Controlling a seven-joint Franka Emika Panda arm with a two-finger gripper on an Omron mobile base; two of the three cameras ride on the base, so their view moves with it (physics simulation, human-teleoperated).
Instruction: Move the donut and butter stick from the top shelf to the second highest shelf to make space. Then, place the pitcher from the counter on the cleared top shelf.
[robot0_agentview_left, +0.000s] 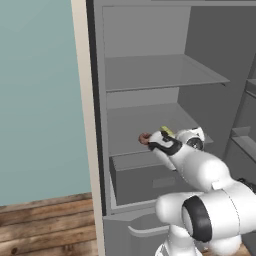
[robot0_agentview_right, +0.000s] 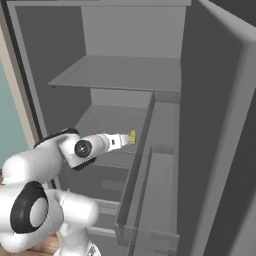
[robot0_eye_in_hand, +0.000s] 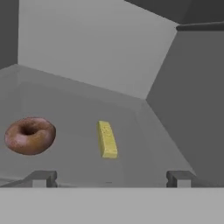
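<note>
A: How was the gripper (robot0_eye_in_hand: 111, 178) found?

B: Its jaws were seen spread wide, with nothing between them. In the hand view the two fingertips (robot0_eye_in_hand: 43, 178) stood well apart at the bottom, and the butter stick (robot0_eye_in_hand: 107, 139) lay ahead of them, roughly on the line between them but not touched.

A: And the donut?

B: The donut (robot0_eye_in_hand: 29, 135) was seen to the left of the butter stick in that view, apart from it, both resting flat on the second highest shelf (robot0_eye_in_hand: 78, 109). In the left base view the donut (robot0_agentview_left: 144, 138) was partly hidden behind the hand, and a corner of the butter stick (robot0_agentview_left: 166, 131) showed above the wrist.

A: The upper plate?

B: The top shelf (robot0_agentview_left: 165, 71) was seen bare in both base views, so the clearing was judged complete.

A: Which step was in hand, then?

B: The move to the pitcher was judged to be next. The arm (robot0_agentview_left: 200, 165) would have to be drawn back out of the fridge without either item being brushed, and the base turned toward the counter so that the pitcher could be found and grasped upright.
</note>
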